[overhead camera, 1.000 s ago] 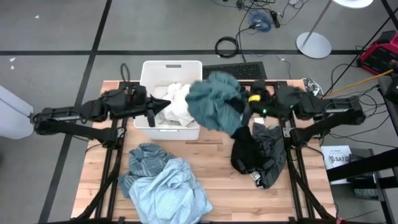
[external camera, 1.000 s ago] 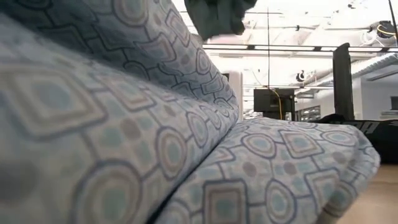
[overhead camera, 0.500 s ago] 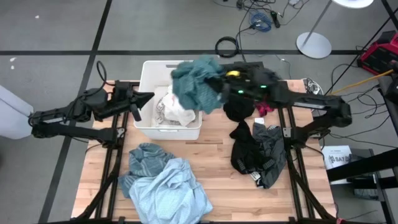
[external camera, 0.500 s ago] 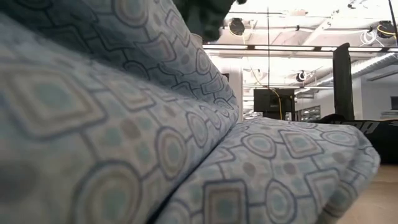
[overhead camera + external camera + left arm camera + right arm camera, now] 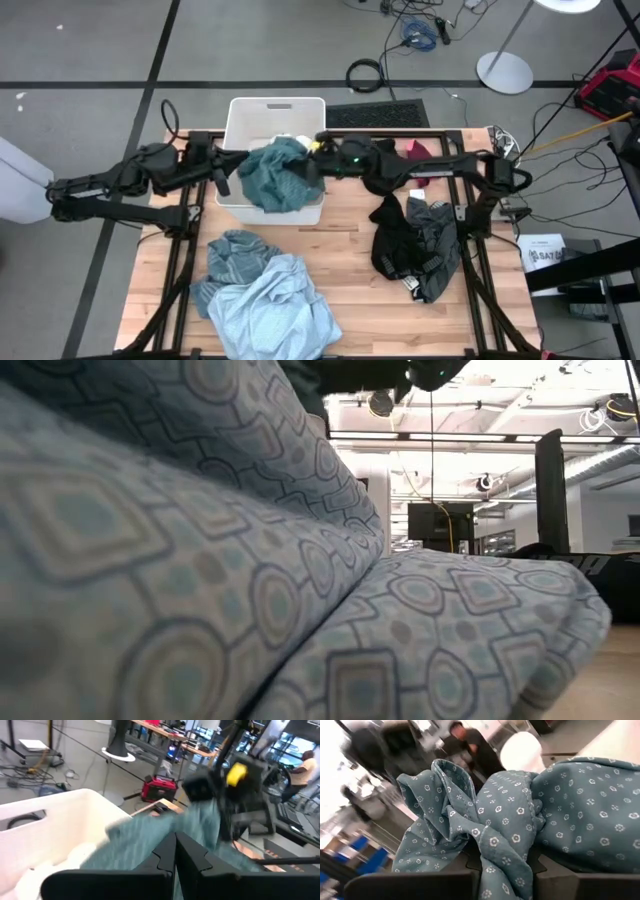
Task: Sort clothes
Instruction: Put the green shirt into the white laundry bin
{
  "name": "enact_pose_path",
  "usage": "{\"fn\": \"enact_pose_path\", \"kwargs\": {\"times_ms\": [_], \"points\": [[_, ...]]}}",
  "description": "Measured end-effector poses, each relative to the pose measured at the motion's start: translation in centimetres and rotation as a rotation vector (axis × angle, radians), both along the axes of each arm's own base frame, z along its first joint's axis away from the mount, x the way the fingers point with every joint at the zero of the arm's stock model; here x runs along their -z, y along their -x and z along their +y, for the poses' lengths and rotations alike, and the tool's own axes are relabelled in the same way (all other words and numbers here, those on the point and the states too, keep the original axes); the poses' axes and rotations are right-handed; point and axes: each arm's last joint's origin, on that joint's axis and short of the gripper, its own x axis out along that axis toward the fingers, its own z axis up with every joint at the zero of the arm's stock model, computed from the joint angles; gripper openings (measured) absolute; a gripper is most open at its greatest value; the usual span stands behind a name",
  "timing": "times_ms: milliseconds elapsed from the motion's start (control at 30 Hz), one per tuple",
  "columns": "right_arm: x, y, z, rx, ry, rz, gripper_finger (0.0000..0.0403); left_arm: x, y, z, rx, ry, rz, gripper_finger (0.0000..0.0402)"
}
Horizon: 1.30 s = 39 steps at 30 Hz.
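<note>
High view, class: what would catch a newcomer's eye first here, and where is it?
The teal garment stands out first, bunched in the right gripper and hanging over the white bin at the table's far edge. Next come the pale blue heap at the near left and the black pile at the right. The left gripper waits beside the bin.

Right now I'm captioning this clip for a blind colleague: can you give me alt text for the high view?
The right gripper holds a teal patterned garment over the white bin, with the left gripper shut and empty at the bin's left side. On the wooden table, light blue clothes lie front left and dark clothes lie right.
</note>
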Motion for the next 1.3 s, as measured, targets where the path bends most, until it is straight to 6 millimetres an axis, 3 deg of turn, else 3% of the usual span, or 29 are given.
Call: {"fn": "enact_pose_path", "kwargs": {"times_ms": [133, 333, 700, 867, 1300], "points": [[1.2, -0.6, 0.1, 0.095, 0.119, 0.054, 0.0043, -0.1, 0.4, 0.1, -0.058, -0.01, -0.011, 0.0015], [0.8, -0.4, -1.1, 0.264, 0.312, 0.069, 0.0043, -0.2, 0.7, 0.1, -0.072, -0.012, -0.019, 0.0015], [-1.6, -0.8, -1.6, 0.175, 0.313, 0.136, 0.0088, -0.2, 0.6, 0.1, -0.071, -0.005, -0.02, 0.0015], [-1.8, -0.8, -1.5, 0.106, 0.309, 0.115, 0.0128, -0.2, 0.6, 0.1, -0.071, -0.005, -0.021, 0.0015], [-2.2, -0.6, -2.1, 0.026, 0.259, 0.072, 0.0282, -0.2, 0.6, 0.1, -0.071, -0.004, -0.021, 0.0015]]}}
